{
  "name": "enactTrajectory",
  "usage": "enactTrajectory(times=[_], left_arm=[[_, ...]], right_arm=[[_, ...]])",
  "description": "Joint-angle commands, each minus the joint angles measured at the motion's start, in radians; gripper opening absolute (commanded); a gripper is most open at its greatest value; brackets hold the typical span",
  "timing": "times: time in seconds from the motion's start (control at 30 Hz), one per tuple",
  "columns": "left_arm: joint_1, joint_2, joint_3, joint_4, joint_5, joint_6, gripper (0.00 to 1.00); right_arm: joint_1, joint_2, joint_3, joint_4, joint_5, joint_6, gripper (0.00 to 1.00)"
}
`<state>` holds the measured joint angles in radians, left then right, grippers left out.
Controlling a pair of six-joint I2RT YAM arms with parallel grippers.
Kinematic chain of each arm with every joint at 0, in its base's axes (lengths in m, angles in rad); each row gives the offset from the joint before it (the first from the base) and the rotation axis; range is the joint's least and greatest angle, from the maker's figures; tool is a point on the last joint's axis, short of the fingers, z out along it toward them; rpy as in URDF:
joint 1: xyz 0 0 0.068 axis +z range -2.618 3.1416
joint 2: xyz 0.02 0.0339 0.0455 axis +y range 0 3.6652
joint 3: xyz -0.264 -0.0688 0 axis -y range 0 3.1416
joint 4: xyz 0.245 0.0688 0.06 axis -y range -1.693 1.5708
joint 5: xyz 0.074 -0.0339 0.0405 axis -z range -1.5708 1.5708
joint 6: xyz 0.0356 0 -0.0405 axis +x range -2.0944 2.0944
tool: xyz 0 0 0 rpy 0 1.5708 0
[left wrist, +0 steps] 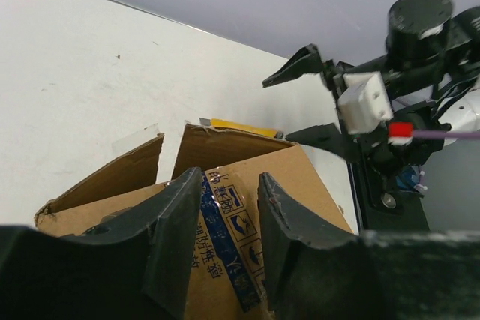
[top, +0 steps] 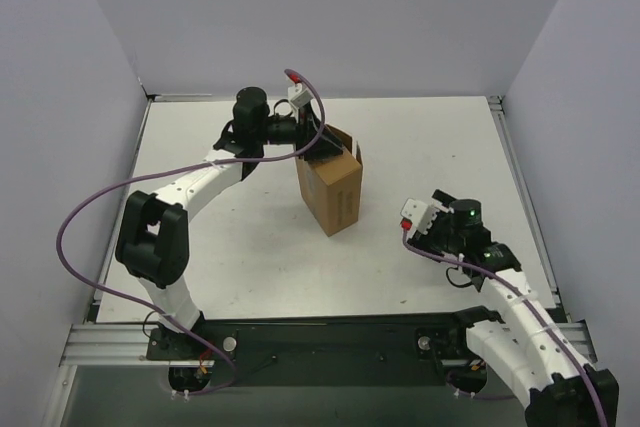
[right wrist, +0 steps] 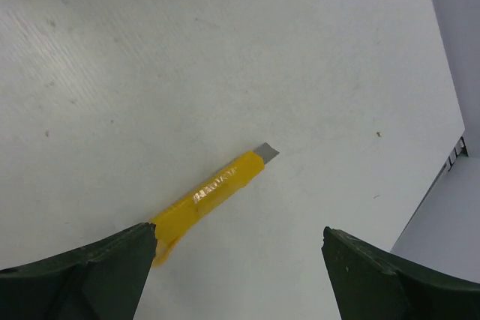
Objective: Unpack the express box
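The express box (top: 335, 192) is a brown cardboard carton standing on end near the table's middle, with its flaps (left wrist: 112, 177) spread. A strip of blue printed tape (left wrist: 225, 237) runs down one face. My left gripper (top: 318, 142) is at the box's far upper end. In the left wrist view it (left wrist: 230, 177) is open, and the taped face shows in the gap between its dark fingers (left wrist: 176, 237). My right gripper (top: 418, 219) hangs low over the table to the right of the box. In the right wrist view it (right wrist: 238, 231) is wide open and holds nothing.
A small yellow utility knife (right wrist: 214, 189) lies flat on the white table (right wrist: 315, 50) with a short blade showing. Its tail is beside my right gripper's left finger (right wrist: 90, 275). The right arm also shows past the box in the left wrist view. Pale walls surround the table.
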<state>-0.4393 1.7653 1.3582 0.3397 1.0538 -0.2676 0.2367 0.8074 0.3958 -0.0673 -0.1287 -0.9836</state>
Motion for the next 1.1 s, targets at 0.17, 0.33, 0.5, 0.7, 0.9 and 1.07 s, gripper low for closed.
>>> enactTrajectory(times=[0.17, 0.33, 0.5, 0.7, 0.9, 1.07], left_arm=[[0.017, -0.061, 0.085, 0.008, 0.018, -0.097, 0.49], [0.050, -0.067, 0.134, 0.016, -0.029, -0.114, 0.50], [0.112, -0.066, 0.145, -0.109, -0.124, -0.023, 0.50], [0.149, -0.122, 0.047, -0.189, -0.161, 0.054, 0.49], [0.149, -0.199, -0.051, -0.197, -0.166, 0.068, 0.49], [0.149, -0.237, -0.105, -0.208, -0.166, 0.076, 0.49]], right_arm=[[0.010, 0.077, 0.486, -0.482, -0.216, 0.448, 0.99], [0.053, 0.415, 0.886, -0.456, -0.224, 0.793, 0.98], [0.088, 0.616, 1.109, -0.352, -0.264, 1.040, 0.94], [0.157, 0.720, 1.230, -0.356, -0.215, 1.099, 0.93], [0.214, 0.757, 1.238, -0.416, -0.041, 1.126, 0.85], [0.216, 0.771, 1.224, -0.456, 0.020, 1.149, 0.77]])
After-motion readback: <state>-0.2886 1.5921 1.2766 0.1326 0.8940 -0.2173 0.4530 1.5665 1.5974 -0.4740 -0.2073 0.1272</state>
